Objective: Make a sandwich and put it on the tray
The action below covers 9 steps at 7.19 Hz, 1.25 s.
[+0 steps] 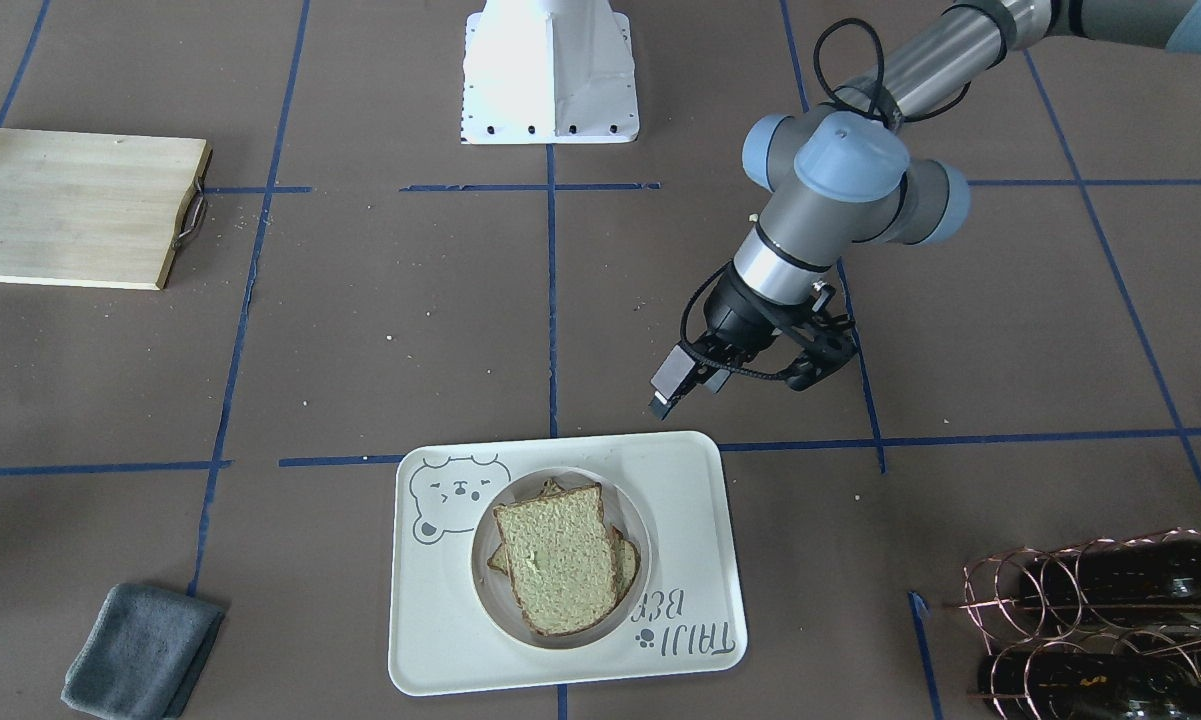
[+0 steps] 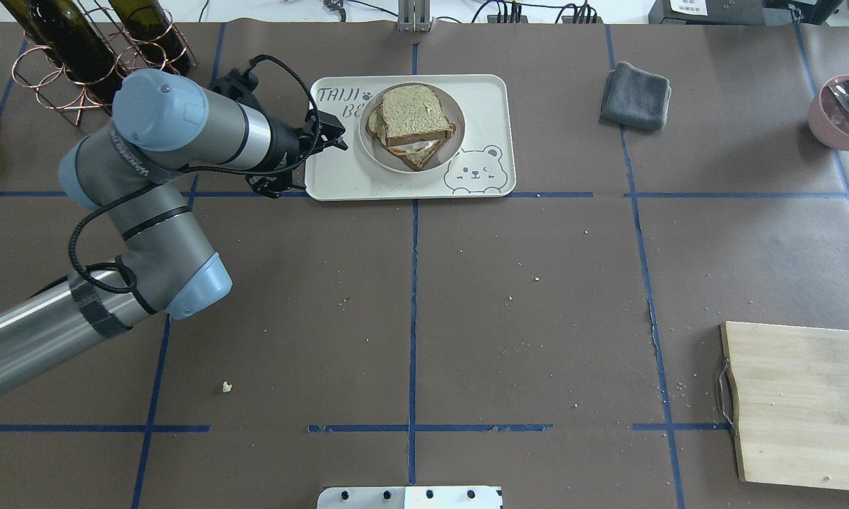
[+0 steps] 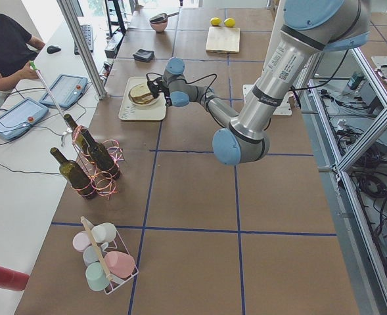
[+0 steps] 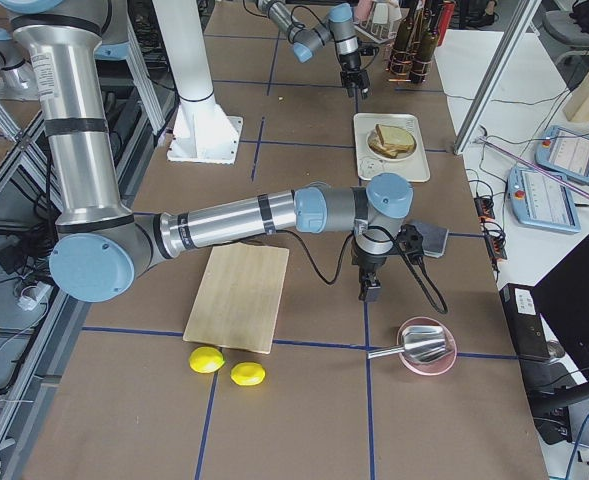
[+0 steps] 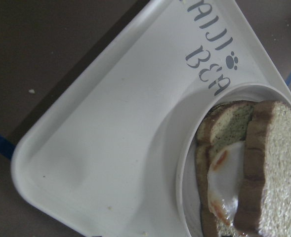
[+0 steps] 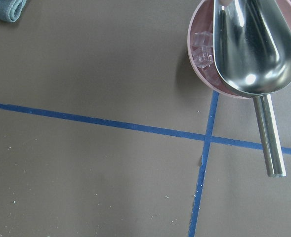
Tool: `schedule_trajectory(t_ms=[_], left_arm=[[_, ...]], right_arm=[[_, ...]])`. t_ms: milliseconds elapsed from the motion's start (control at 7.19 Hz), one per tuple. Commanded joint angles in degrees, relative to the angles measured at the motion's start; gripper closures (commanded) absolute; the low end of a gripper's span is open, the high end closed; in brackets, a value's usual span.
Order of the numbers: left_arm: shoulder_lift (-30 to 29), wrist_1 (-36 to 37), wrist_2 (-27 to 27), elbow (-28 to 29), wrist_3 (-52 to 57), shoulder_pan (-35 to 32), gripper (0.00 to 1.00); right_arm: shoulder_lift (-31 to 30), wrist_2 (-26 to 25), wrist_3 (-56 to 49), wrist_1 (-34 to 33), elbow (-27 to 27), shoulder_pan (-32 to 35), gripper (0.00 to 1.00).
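A: Where is the sandwich (image 1: 558,560)?
B: On a small white plate (image 1: 505,605) that sits in the middle of the tray (image 1: 430,640). The front view gives mostly the top slice, with corners of the lower one poking out beneath it.
A: And the egg?
B: The left wrist camera shows it best: white with orange yolk, lying between the 2 slices. The overhead view shows only a sliver of white at the sandwich's edge.
A: The left gripper (image 1: 666,398)?
B: It hangs in the air by the tray's end on the robot's left side. It points toward the plate, apart from the sandwich, and carries nothing. Its jaws are wide open.
A: The right gripper (image 4: 371,290)?
B: The camera at the table's right end catches it best. It points down above the table, between the wooden cutting board (image 4: 239,295) and a pink bowl (image 4: 434,365), well apart from the tray. I cannot tell how its jaws stand.
A: What does its wrist camera add?
B: The bowl holds clear ice cubes (image 6: 203,49) and a metal scoop (image 6: 249,44) whose handle juts over the rim. A corner of grey cloth (image 6: 6,9) shows at the top. Both side views show 2 lemons (image 4: 206,359) near the board.
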Motion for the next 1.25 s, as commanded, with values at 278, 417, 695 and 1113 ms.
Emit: schedule_trajectory(t_ms=[278, 417, 695, 1113], left_arm=[[9.0, 22.3, -0.4, -16.5, 34.4, -8.8, 0.00], [13.6, 22.4, -0.8, -19.4, 46.6, -12.0, 0.00], [20.5, 22.6, -2.6, -20.4, 61.8, -19.4, 0.00], [26.9, 23.3, -11.7, -14.7, 90.5, -36.5, 0.00]], right_arm=[[-3.1, 0.4, -0.4, 0.1, 0.2, 3.0, 0.00], [-4.1, 1.7, -0.5, 0.1, 0.2, 4.8, 0.00], [-7.0, 4.6, -0.7, 0.2, 0.6, 7.6, 0.00], [-9.5, 4.9, -0.4, 4.8, 0.8, 7.6, 0.00]])
